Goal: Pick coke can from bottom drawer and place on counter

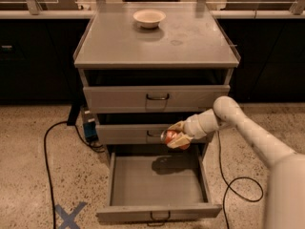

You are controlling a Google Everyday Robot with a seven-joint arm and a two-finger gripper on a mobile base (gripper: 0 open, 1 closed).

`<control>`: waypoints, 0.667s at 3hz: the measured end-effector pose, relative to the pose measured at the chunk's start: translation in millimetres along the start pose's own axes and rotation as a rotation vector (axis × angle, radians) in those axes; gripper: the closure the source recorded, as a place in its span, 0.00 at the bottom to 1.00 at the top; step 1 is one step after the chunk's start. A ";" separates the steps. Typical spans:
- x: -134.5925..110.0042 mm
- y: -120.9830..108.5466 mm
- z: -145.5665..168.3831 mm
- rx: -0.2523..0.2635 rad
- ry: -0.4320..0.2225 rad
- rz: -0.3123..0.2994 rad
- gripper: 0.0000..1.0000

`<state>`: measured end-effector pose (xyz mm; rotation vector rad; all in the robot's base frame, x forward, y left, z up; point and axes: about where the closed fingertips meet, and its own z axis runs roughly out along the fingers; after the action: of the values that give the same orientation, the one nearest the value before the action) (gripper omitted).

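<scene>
One-armed, hovering over the open wide grey metal bottom drawer (143, 185), clutching the small red soda can (171, 137) in the claw (176, 140).

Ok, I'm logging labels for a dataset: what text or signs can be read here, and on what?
No words are legible.
White markings on the small red soda can, held in the gripper above the open grey metal bottom drawer: too blurred to read.
"X": blue tape mark on the speckled floor.
</scene>
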<state>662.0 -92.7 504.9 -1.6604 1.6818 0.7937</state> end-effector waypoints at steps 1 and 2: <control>-52.8 10.5 -61.6 0.120 0.001 -0.076 1.00; -92.3 7.8 -91.4 0.147 -0.018 -0.127 1.00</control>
<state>651.8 -107.8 633.8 -1.6348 1.5660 0.6070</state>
